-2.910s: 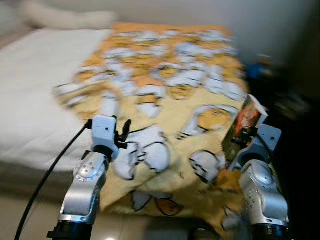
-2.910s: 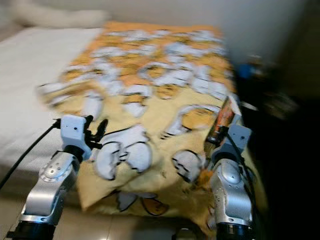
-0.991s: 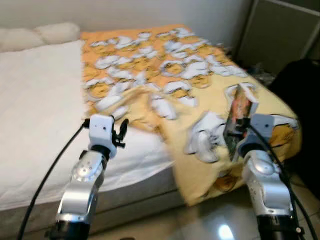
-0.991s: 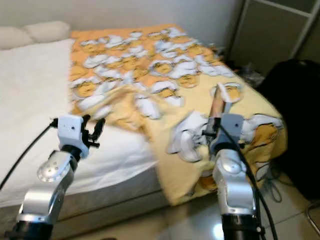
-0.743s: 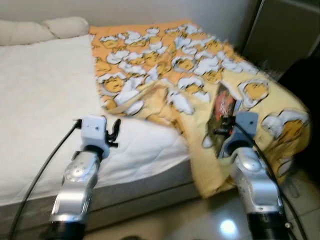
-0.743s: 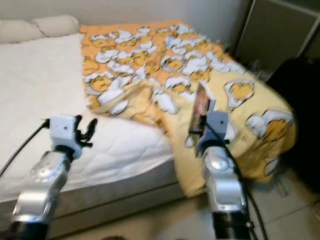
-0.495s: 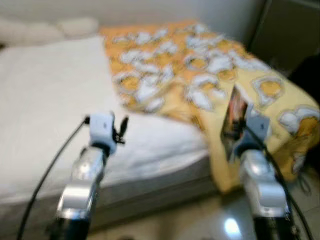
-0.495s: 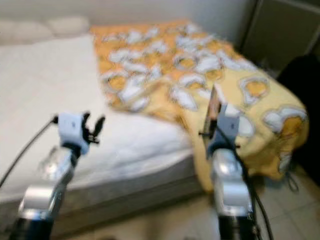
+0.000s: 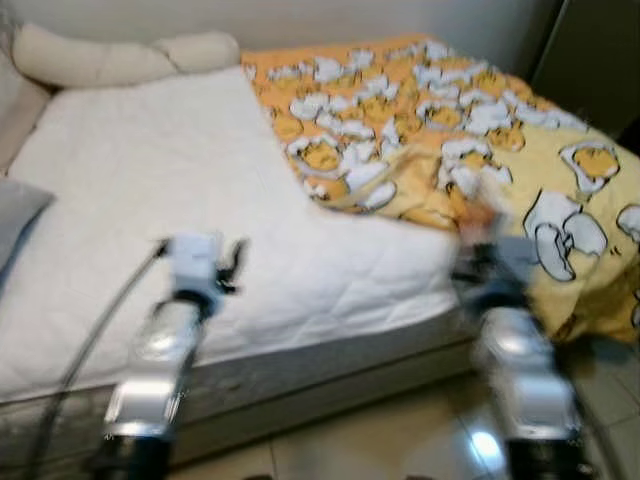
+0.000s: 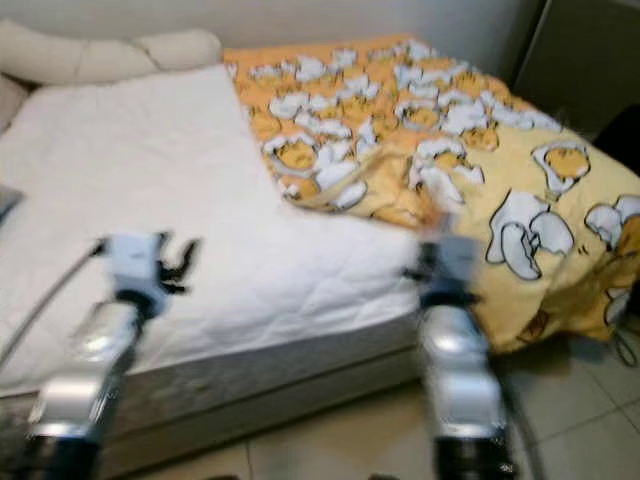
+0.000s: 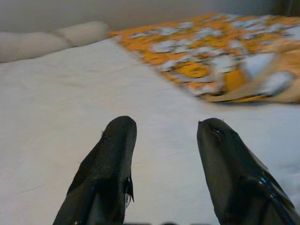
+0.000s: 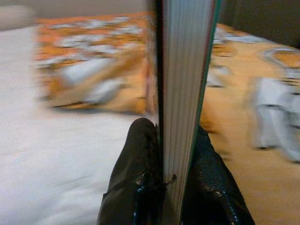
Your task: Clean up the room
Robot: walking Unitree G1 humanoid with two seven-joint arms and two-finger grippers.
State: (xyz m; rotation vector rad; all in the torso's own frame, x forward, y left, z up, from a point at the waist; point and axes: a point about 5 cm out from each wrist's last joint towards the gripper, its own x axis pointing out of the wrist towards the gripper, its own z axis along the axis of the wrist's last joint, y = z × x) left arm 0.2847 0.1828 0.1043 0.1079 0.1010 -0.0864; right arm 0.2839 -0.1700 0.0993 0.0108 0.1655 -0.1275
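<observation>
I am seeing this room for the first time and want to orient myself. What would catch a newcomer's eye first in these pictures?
First comes the yellow-orange blanket printed with white and yellow cartoon figures, which covers the right half of the bed and hangs over its foot. Beside it lies the bare white quilted mattress, with cream pillows at the head. Close up, the right gripper is shut on a thin book held upright, while the left gripper is open above the mattress.
</observation>
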